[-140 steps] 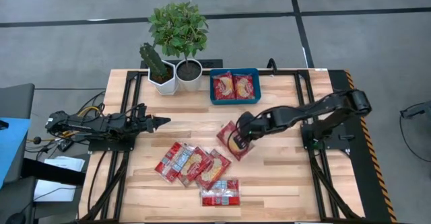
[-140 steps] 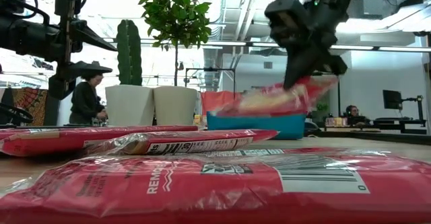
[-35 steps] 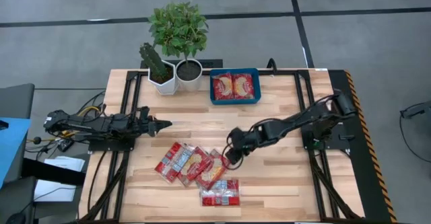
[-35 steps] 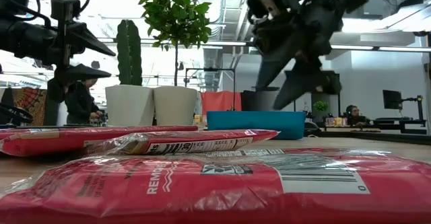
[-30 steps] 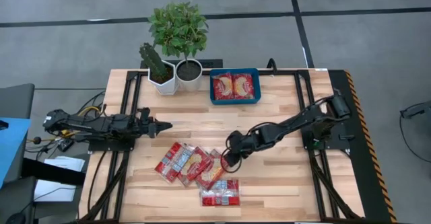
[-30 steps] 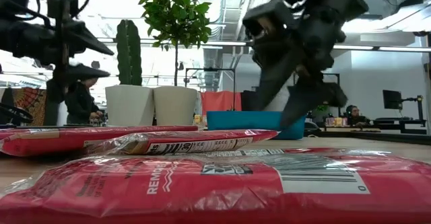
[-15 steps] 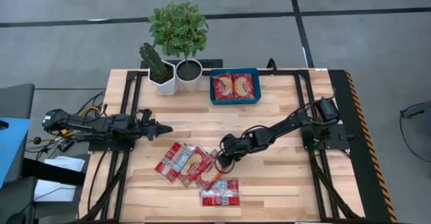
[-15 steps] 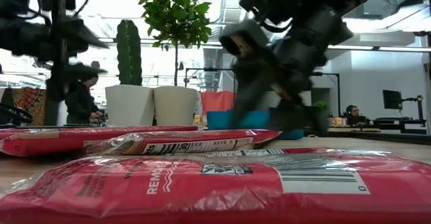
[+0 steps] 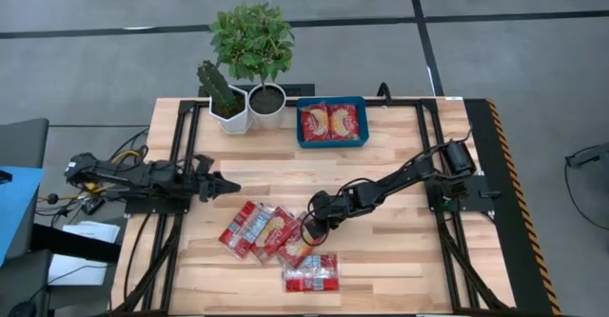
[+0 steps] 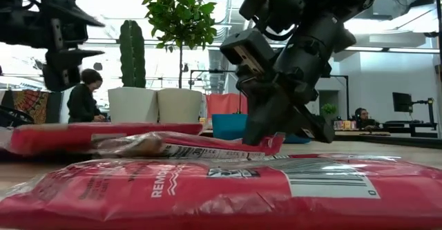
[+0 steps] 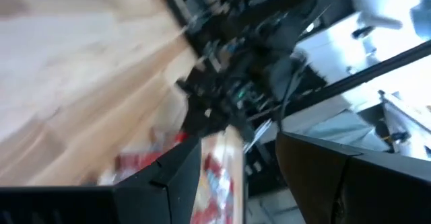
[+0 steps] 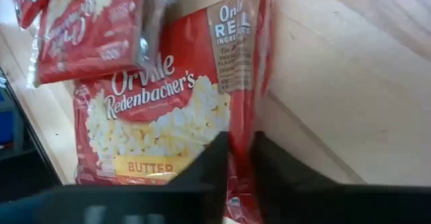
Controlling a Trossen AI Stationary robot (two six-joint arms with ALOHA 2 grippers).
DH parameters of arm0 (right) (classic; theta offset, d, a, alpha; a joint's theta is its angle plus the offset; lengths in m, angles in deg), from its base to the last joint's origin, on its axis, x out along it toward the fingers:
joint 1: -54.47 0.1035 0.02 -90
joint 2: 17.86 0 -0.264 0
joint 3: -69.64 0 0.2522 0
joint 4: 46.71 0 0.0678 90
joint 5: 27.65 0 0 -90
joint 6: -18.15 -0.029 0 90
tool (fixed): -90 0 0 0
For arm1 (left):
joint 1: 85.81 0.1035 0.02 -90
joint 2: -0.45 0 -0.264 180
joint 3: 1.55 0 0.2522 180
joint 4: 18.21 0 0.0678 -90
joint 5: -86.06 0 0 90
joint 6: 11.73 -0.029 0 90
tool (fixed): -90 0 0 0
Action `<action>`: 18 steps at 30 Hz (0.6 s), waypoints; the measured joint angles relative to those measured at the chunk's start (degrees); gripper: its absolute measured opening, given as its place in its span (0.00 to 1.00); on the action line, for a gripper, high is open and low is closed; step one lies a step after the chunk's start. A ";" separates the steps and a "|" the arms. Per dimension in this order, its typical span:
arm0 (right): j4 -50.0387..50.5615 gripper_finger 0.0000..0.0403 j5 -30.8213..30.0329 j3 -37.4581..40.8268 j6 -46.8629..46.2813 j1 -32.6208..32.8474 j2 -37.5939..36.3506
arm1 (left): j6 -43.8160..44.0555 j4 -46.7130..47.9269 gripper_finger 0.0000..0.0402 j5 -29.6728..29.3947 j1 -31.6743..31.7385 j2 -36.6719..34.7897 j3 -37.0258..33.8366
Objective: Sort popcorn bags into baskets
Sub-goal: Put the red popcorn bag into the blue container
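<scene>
Several red popcorn bags (image 9: 276, 233) lie overlapped on the near middle of the table, and one more popcorn bag (image 9: 312, 272) lies flat nearer the front edge. The blue tray (image 9: 303, 124) at the far edge holds two bags. My right gripper (image 9: 307, 229) is low over the rightmost bag of the pile (image 9: 301, 245), shut on its edge. My left gripper (image 9: 224, 186) hovers open above bare wood, left of the pile, touching nothing. My right gripper (image 12: 241, 167) pinches the side edge (image 12: 240, 126) of the butter popcorn bag (image 12: 168, 109), the edge turned toward the table's right. The fingers (image 10: 259, 123) slant down from the right. That end is raised a little (image 10: 266, 144); the rest lies on the table, partly under the neighbouring bag.
Two white pots, a cactus (image 9: 228, 108) and a leafy plant (image 9: 266, 98), stand at the far edge left of the tray. Bare wood lies between the pile and the tray. A person (image 10: 81, 106) sits in the room beyond the table.
My right gripper has travelled toward the table's left and near edge and come down onto the pile's rightmost bag. That bag's right end has risen slightly. My left gripper has moved a little toward the near edge.
</scene>
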 joint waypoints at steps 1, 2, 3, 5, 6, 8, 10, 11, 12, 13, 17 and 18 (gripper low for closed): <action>-0.10 0.07 0.36 0.00 0.05 0.00 0.03 | 0.35 0.96 0.46 -0.03 -0.76 0.00 -0.04; -0.37 0.04 0.82 0.00 0.14 0.00 0.06 | 0.40 1.44 0.46 -0.36 -1.60 0.00 -0.04; -0.65 0.03 1.31 0.00 0.12 0.03 0.10 | 0.14 1.87 0.46 -0.78 -2.47 -0.02 -0.04; -0.56 0.04 1.67 0.00 -0.43 0.20 0.10 | -1.02 2.96 0.46 -2.12 -4.17 -0.04 -0.04; -0.49 0.04 1.83 0.00 -0.84 0.20 0.10 | -1.15 3.15 0.46 -3.15 -5.06 0.00 -0.04; -0.42 0.02 2.01 0.00 -1.23 0.15 0.10 | -1.03 1.95 0.46 -5.49 -6.88 -0.03 -0.04; -0.36 0.01 2.33 0.01 -1.10 0.11 -0.09 | -2.16 0.03 0.46 -7.63 -8.74 -0.24 -0.02; -0.03 0.02 2.47 0.03 -0.98 0.11 -0.39 | -2.71 -0.13 0.46 -8.80 -9.69 -0.75 -0.01; 0.09 0.02 2.63 0.04 -0.96 0.11 -0.54 | -3.45 0.57 0.46 -9.95 -10.48 -1.36 0.27; -0.07 0.02 2.65 0.04 -0.96 0.11 -0.56 | -4.15 1.79 0.46 -11.04 -11.13 -1.97 0.92; 0.77 0.01 2.80 0.20 0.53 0.11 -2.13 | -7.90 12.41 0.46 -12.90 -13.43 -6.03 5.41; 0.46 0.01 2.80 0.12 1.06 0.00 -2.61 | -8.99 15.54 0.46 -12.87 -13.89 -7.19 6.82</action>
